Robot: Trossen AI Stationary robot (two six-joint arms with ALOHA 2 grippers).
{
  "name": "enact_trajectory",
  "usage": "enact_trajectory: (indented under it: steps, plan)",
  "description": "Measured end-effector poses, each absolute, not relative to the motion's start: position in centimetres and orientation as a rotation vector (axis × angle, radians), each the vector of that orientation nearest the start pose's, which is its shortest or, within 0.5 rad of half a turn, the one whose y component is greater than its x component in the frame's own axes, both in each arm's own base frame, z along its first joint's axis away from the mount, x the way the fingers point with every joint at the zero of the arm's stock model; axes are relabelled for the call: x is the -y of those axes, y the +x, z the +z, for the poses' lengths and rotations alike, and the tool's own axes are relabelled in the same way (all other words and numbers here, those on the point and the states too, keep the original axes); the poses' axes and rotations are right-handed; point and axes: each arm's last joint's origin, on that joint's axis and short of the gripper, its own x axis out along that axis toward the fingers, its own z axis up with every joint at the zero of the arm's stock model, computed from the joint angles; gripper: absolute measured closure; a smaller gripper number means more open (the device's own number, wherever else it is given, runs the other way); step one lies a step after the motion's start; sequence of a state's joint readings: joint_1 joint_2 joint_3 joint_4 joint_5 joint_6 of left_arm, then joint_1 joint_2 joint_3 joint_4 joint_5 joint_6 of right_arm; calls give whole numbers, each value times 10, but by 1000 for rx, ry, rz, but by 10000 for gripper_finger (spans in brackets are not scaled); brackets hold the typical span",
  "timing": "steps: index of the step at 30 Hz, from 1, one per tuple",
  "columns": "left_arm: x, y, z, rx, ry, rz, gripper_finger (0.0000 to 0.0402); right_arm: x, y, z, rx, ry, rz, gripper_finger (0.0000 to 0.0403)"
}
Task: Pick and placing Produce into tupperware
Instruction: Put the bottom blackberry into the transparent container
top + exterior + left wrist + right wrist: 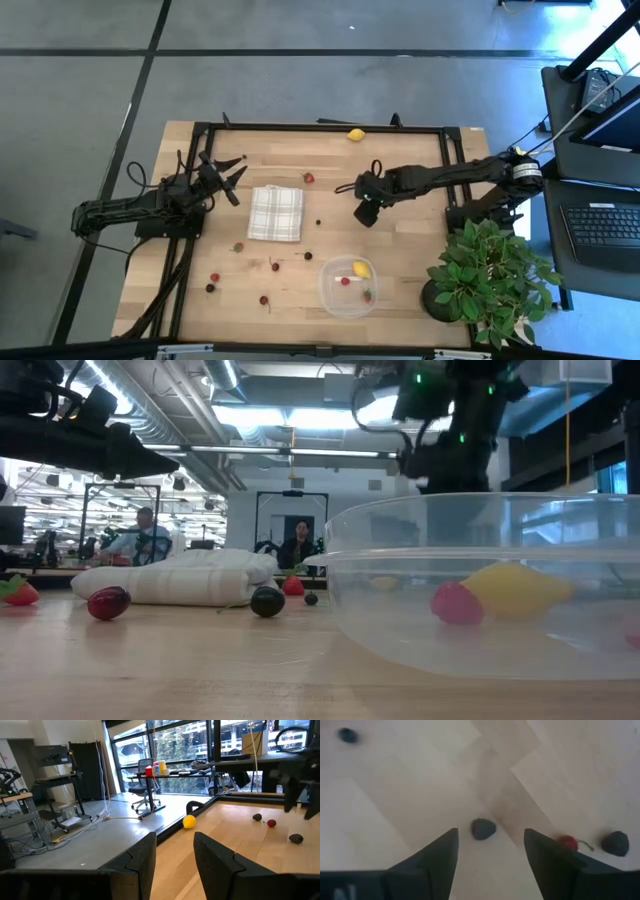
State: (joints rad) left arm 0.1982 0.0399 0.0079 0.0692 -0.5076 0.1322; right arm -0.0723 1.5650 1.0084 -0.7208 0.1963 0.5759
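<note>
The clear tupperware (329, 297) stands near the table's front edge. In it lie a yellow lemon (361, 268) and two red berries (345, 281). Another lemon (356, 134) lies at the far edge. Small red and dark berries (275, 265) are scattered on the wood. My right gripper (362, 208) hangs open over mid-table, pointing steeply down. Its wrist view shows a dark berry (483, 828) on the table ahead of the open fingers (440, 857), untouched. My left gripper (238, 178) waits open at the table's left, pointing level.
A checked folded cloth (275, 212) lies left of centre. A leafy potted plant (490, 275) stands at the front right corner, close to the tupperware. A dark frame (300, 127) runs round the table's far and side edges. People sit in the room behind.
</note>
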Motion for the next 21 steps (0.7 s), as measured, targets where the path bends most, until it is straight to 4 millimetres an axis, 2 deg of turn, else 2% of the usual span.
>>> enact_trajectory:
  steps: [10,21]
  plan:
    - [-33,91,170,-9,121,707,276,29,277,165,-1115,432,-535,181]
    - [-33,91,170,-9,121,707,276,29,272,152,-1085,432,-525,182]
